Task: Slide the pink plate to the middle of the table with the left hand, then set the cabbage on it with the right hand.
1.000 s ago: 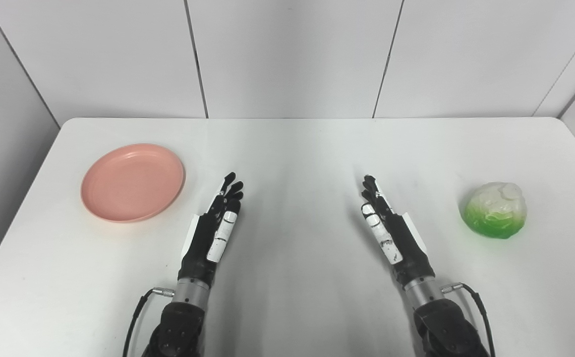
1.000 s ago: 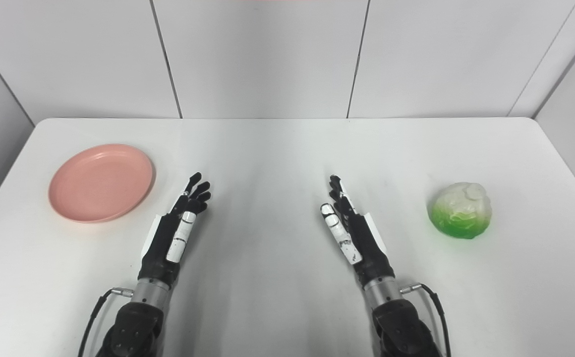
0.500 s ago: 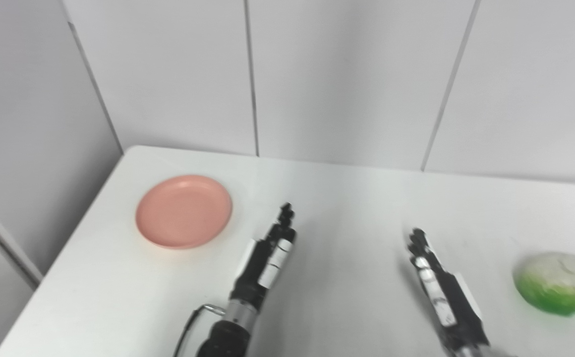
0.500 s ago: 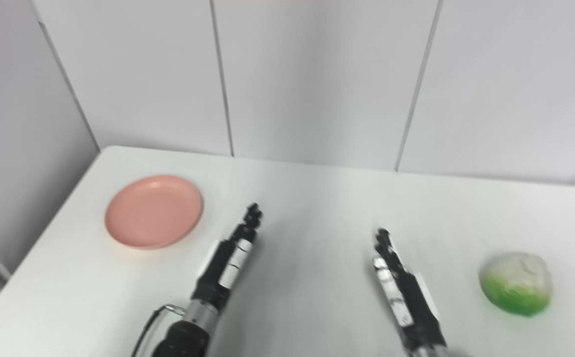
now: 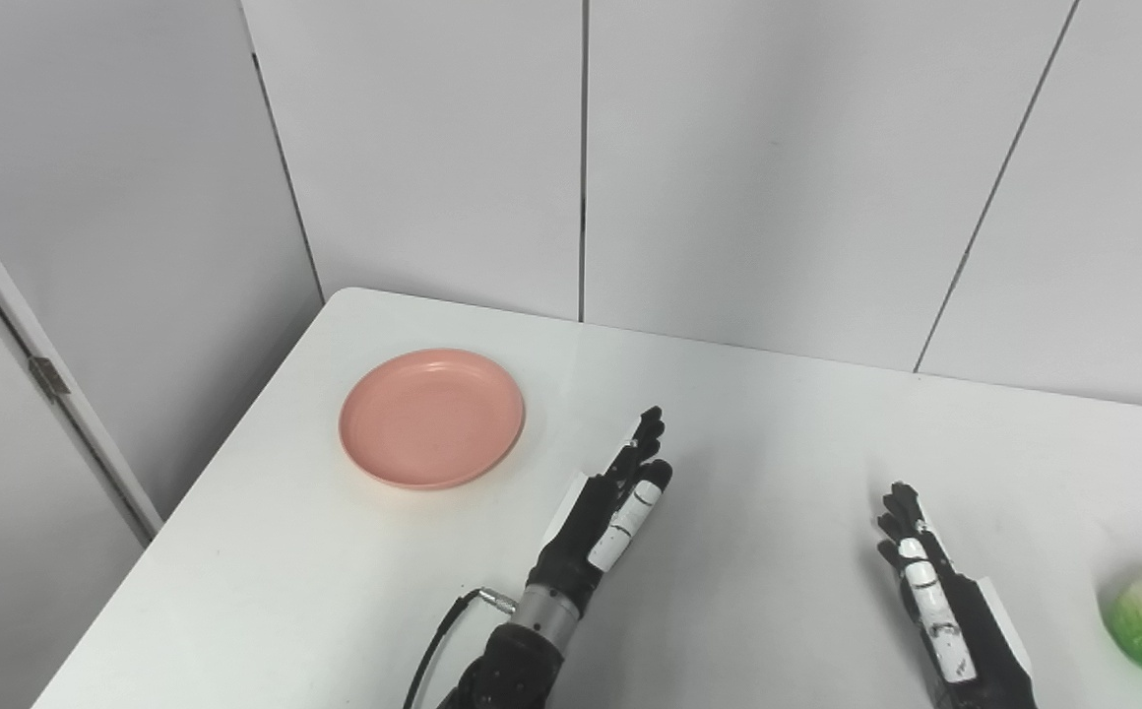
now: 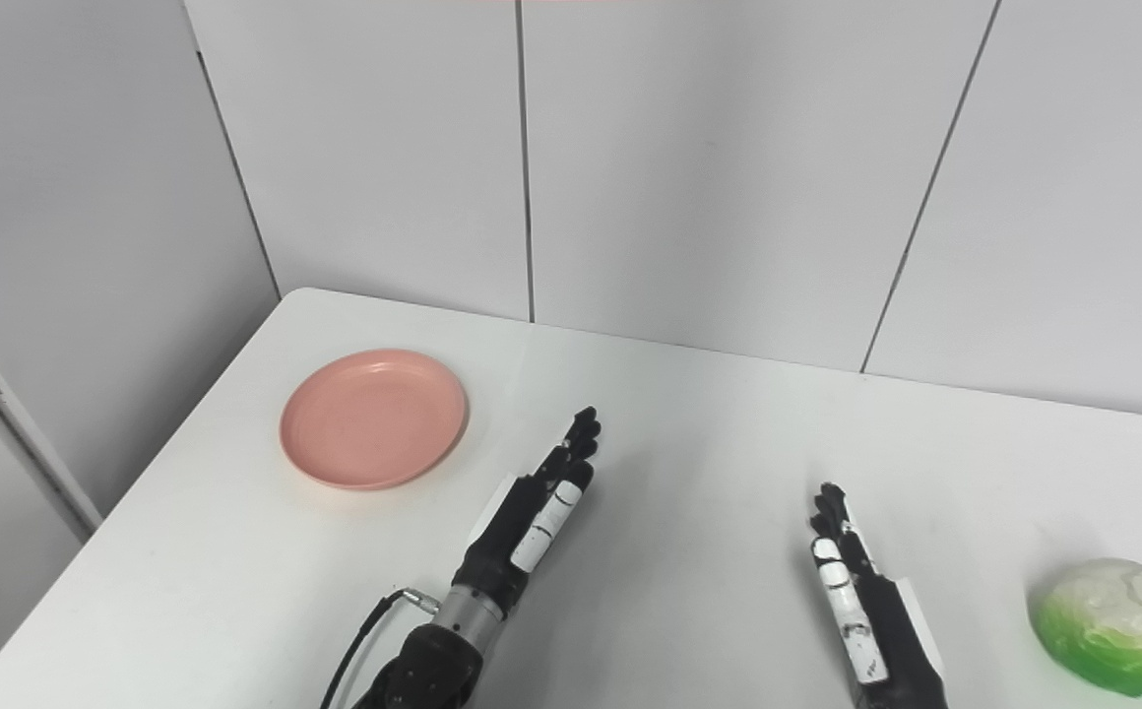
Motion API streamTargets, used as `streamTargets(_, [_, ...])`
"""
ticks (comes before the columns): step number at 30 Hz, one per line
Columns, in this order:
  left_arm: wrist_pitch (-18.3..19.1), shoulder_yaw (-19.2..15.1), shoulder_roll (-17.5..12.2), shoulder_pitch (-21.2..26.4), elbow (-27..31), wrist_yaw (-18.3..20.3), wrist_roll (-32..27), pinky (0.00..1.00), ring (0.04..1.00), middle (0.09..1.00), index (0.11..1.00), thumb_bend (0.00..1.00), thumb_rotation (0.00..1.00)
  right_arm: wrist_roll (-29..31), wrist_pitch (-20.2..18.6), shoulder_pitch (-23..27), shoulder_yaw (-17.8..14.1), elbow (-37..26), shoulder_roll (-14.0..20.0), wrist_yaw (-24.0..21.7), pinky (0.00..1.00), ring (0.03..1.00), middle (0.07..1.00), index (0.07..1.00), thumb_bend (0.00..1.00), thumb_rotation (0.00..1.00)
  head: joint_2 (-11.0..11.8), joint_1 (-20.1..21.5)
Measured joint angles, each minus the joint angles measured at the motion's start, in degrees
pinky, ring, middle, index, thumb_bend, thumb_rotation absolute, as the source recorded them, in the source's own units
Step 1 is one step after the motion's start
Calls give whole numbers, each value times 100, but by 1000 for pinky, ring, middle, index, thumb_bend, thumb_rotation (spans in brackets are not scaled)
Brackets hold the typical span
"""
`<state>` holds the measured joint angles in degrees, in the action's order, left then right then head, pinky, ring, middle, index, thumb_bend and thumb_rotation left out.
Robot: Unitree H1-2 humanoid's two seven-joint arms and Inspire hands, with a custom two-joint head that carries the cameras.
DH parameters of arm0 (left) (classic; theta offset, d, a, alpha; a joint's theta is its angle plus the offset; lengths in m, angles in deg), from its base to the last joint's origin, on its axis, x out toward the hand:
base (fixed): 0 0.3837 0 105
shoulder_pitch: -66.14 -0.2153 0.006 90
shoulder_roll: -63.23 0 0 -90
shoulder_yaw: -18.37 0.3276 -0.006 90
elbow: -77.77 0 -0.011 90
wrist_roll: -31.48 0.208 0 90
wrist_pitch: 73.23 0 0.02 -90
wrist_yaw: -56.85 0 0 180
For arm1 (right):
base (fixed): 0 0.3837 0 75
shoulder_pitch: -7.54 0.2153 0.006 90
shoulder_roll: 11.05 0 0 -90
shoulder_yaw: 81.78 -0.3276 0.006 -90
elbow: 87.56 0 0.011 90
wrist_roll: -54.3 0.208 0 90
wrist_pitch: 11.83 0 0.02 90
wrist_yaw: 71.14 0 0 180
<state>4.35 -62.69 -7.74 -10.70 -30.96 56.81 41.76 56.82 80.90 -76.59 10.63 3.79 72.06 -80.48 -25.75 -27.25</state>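
Head cams panned left and tilted up over the last second, so the whole frame shifted; that's the camera, not the objects. More wall is visible now, plus a door edge with hinge point(image 5: 47, 375) on the far left. Pink plate point(image 5: 431, 417) and cabbage point(image 6: 1112, 625) now sit further right in the frame, cabbage cut by the frame edge in the left eye view. Left hand point(image 5: 612, 497) has stretched forward a bit, further from the surface's near edge, fingers straight, holding nothing. Right hand point(image 6: 856, 591) now sits low in the frame, wrist out of shot.
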Motion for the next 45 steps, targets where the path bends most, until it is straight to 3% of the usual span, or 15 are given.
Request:
streamTargets(9, [29, -26, 13, -11, 50, -10, 79, 962, 971, 974, 978, 766, 1000, -128, -234, -49, 23, -226, -20, 27, 1000, 1000, 1000, 1000, 73, 1000, -96, 79])
streamTargets(14, [234, -49, 33, -146, 338, -25, 109, 932, 950, 957, 957, 800, 1000, -94, -427, -71, 35, -384, -73, 32, 1000, 1000, 1000, 1000, 98, 1000, -149, 132])
streamTargets(16, [263, -57, 62, -226, 500, -4, 42, 945, 955, 960, 956, 718, 1000, -88, -445, -79, 39, -408, -79, 32, 1000, 1000, 1000, 1000, 108, 1000, -176, 149])
streamTargets(18, [276, -63, 73, -311, 629, 39, -58, 970, 964, 971, 963, 750, 1000, -94, -447, -80, 47, -414, -79, 32, 1000, 1000, 1000, 1000, 115, 1000, -202, 158])
streamTargets(24, [913, -118, 94, -619, 1563, 75, -274, 968, 939, 956, 953, 753, 1000, -106, -449, -99, 53, -450, -60, 30, 1000, 1000, 1000, 1000, 102, 1000, -237, 149])
streamTargets(28, [1084, -135, 106, -495, 2286, 119, -463, 949, 939, 959, 951, 755, 1000, -110, -546, -116, 60, -527, -61, 30, 1000, 1000, 1000, 1000, 106, 1000, -272, 167])
streamTargets(35, [1760, -319, 38, 34, 3417, 231, -734, 967, 932, 956, 947, 819, 1000, -163, -633, -144, 70, -625, -41, 23, 1000, 1000, 1000, 1000, 80, 1000, -281, 149])
streamTargets(38, [1842, -389, -61, 174, 3636, 254, -810, 988, 937, 959, 955, 770, 1000, -180, -677, -144, 69, -657, -53, 35, 1000, 1000, 1000, 1000, 77, 1000, -290, 158])
streamTargets(45, [2113, -673, -366, 425, 4076, 303, -924, 1000, 938, 949, 949, 762, 1000, -171, -708, -141, 60, -660, -59, 26, 1000, 1000, 1000, 1000, 118, 1000, -290, 149])
